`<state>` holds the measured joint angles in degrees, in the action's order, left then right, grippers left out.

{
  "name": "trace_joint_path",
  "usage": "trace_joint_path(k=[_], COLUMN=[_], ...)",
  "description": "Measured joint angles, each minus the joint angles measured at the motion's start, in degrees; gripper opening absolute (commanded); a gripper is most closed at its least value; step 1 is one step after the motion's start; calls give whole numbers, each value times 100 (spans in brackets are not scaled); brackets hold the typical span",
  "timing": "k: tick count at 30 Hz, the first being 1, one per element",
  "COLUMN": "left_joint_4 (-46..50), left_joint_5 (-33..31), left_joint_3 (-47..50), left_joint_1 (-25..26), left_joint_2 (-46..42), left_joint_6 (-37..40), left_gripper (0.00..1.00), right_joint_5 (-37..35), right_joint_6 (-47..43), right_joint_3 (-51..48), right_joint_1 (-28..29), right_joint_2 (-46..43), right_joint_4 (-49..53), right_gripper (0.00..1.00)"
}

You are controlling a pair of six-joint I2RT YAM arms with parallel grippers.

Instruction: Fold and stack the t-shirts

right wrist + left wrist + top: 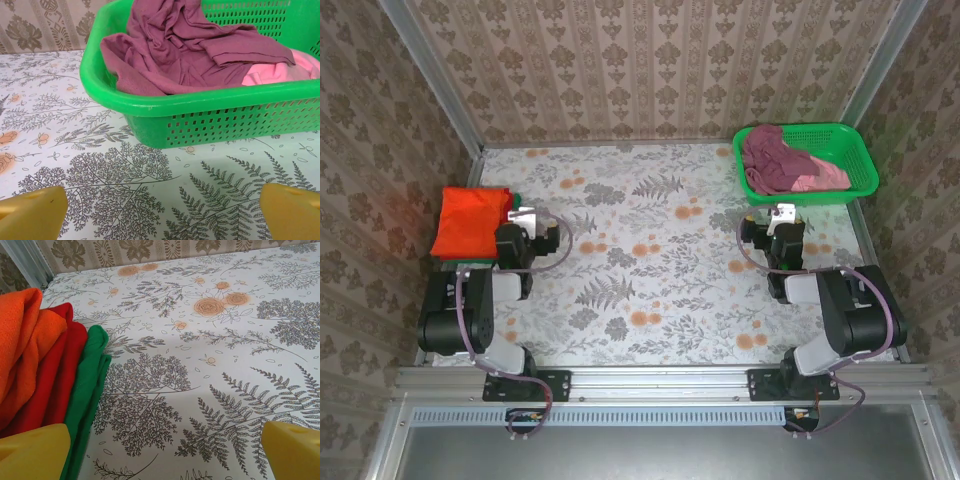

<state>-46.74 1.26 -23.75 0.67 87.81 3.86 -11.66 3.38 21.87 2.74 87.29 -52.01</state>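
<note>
inside the basket (200,107), the pink t-shirt (280,72) lies mostly buried under the maroon t-shirt (190,45), whose crumpled folds hide any print; the basket's right end is cut off by the picture's edge. well apart from the basket, across the table (225,365), the green t-shirt (90,380) shows only its edge beneath a red cloth (60,375) and the orange t-shirt (25,335), all cropped at the left.

Floral table (650,275), folded t-shirts (470,222), green basket (210,105)
</note>
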Motion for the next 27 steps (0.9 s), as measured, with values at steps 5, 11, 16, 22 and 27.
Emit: trace_joint_path(k=[5, 11, 16, 22, 27], left_joint_4=[0, 0, 0, 0, -13], left_joint_5=[0, 0, 0, 0, -63], left_joint_3=[0, 0, 0, 0, 52], left_joint_1=[0, 0, 0, 0, 111], left_joint_2=[0, 0, 0, 0, -48], left_joint_6=[0, 0, 0, 0, 46], left_gripper=[100, 100, 100, 100, 100], right_joint_5=[0, 0, 0, 0, 28], right_joint_6=[-2, -2, 0, 0, -52], right_joint_3=[0, 0, 0, 0, -52], right_joint_1=[0, 0, 0, 0, 4], right_joint_2=[0, 0, 0, 0, -13], right_joint_4=[0, 0, 0, 0, -57], right_gripper=[100, 100, 100, 100, 100])
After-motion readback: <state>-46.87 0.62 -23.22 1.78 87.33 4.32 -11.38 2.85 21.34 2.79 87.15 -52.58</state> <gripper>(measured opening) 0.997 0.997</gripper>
